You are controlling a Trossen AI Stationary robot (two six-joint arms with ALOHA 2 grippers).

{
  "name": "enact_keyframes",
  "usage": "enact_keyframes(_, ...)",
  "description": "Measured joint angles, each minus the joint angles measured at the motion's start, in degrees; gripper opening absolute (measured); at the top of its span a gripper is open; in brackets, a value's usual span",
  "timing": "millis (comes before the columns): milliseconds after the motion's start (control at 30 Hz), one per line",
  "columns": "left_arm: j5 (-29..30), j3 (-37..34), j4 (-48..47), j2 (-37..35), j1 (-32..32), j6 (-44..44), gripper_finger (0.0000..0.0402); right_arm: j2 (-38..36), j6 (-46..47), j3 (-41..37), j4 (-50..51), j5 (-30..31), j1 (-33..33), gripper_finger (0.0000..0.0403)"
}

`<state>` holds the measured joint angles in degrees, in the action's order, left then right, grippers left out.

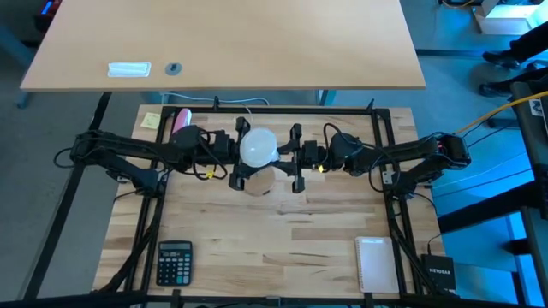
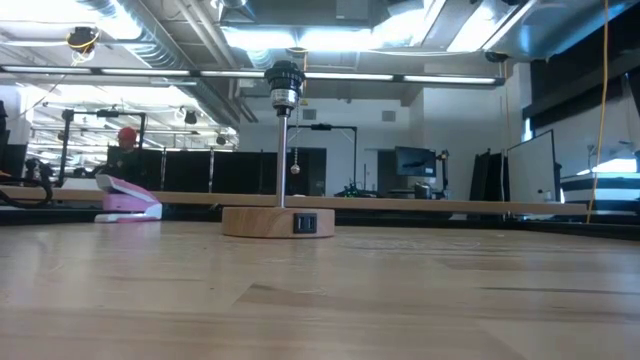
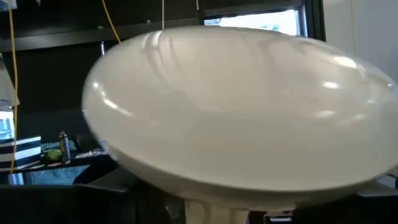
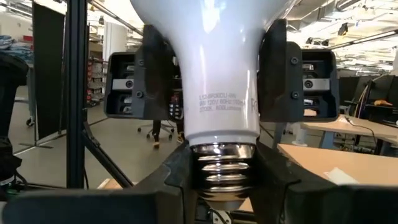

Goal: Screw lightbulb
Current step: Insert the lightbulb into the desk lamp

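The lightbulb [image 1: 258,146], a white frosted globe over a silver screw base [image 4: 225,163], hangs upright high above the table's middle, globe up. Both grippers reach it level: my left gripper [image 1: 242,154] comes from the table's left, at the taper under the globe. My right gripper [image 1: 295,156] comes from the right, at the screw base. Under them stands the lamp, a round wooden disc [image 2: 278,222] resting flat on the table, with a rod and a black socket [image 2: 284,85] on top. The low view shows neither gripper nor the bulb. My left gripper has its two fingers [image 4: 155,68] against opposite sides of the bulb's taper [image 4: 181,59], just under the globe. They come level from the table's left. The globe [image 3: 236,106] fills its wrist view and hides the place of contact there. My right gripper pinches the silver screw base [image 4: 225,149] between its two fingers [image 4: 180,174], level from the table's right. The bulb stands upright above the fingers, lifted clear of the socket.
A pink stapler [image 2: 128,200] and a yellow note [image 1: 151,120] lie at the far left. A calculator [image 1: 175,261] sits near the front left, a white pad [image 1: 375,263] near the front right. The middle of the near half is bare wood [image 1: 274,239].
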<state>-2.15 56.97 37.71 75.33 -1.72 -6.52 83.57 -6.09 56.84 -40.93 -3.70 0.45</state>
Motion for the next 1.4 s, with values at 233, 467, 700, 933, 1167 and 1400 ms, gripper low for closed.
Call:
enact_keyframes(233, 0.66, 0.00, -2.72, -0.07, -0.06, -2.15, 0.0168, 0.06, 0.30, 0.00, 0.21, -1.98, -0.04, 0.0144)
enact_keyframes(467, 2.22, 0.00, -8.08, -2.27, -0.07, -3.24, 0.0155, -1.72, 1.19, -0.04, 2.70, -0.04, -0.07, 0.0182)
enact_keyframes(700, 12.24, 0.00, -17.31, -8.30, -0.12, -3.34, 0.0152, -8.96, -4.82, 0.00, 21.45, 10.16, -0.13, 0.0247)
enact_keyframes(933, 35.24, -0.01, -29.53, -7.43, -0.07, -0.07, 0.0152, -5.22, -3.15, -6.07, 25.61, 11.99, -4.71, 0.0274)
enact_keyframes(1167, 39.45, -0.07, -28.93, -6.16, -1.27, -0.21, 0.0152, 10.16, -2.20, -14.78, 0.43, 3.21, -8.47, 0.0259)
enact_keyframes(1400, 39.67, -0.07, -29.04, -7.13, -3.82, -0.85, 0.0153, 22.01, 0.13, -7.79, -0.86, -3.65, -9.12, 0.0236)
